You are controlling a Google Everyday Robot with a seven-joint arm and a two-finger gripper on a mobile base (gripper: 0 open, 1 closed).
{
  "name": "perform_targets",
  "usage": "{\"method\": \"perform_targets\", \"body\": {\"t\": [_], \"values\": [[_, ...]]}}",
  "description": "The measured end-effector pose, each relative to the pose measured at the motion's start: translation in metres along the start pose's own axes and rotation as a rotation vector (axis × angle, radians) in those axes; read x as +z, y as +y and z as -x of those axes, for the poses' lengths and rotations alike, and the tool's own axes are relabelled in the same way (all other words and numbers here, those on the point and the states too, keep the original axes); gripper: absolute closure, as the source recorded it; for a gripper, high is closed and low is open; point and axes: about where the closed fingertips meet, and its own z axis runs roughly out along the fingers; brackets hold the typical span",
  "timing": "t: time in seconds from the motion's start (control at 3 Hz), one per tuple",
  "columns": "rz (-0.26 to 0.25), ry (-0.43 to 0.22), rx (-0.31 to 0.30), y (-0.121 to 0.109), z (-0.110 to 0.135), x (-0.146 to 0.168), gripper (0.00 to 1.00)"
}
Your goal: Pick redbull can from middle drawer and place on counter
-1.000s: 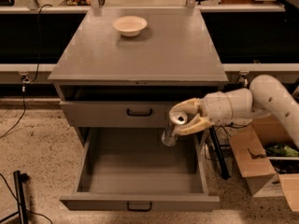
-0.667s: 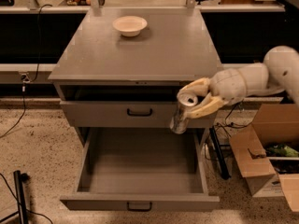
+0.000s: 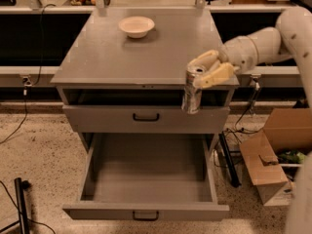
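My gripper (image 3: 204,71) is shut on the redbull can (image 3: 192,92), a slim silver can with a shiny top. It holds the can upright by its upper part, in the air in front of the counter's front right edge. The can's lower half hangs before the upper drawer front. The counter (image 3: 141,52) is the flat grey top of the cabinet. The middle drawer (image 3: 146,172) is pulled wide open below, its grey floor bare, with a black handle on its front.
A shallow white bowl (image 3: 136,26) sits at the back of the counter. The upper drawer front with a black handle (image 3: 146,117) is slightly open. An open cardboard box (image 3: 275,155) stands on the floor at right. A black rod (image 3: 21,204) and cables lie at left.
My gripper has lifted the can up and to the right, from just above the open drawer to the height of the counter's front edge.
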Motion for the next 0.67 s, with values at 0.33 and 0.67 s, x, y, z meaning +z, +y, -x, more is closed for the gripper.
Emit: {"method": "perform_targets", "body": {"t": [0.33, 0.67], "values": [[-0.073, 0.015, 0.08, -0.039, 0.013, -0.014, 1.0], [-0.204, -0.004, 0.073, -0.07, 0.041, -0.041, 1.0]]}}
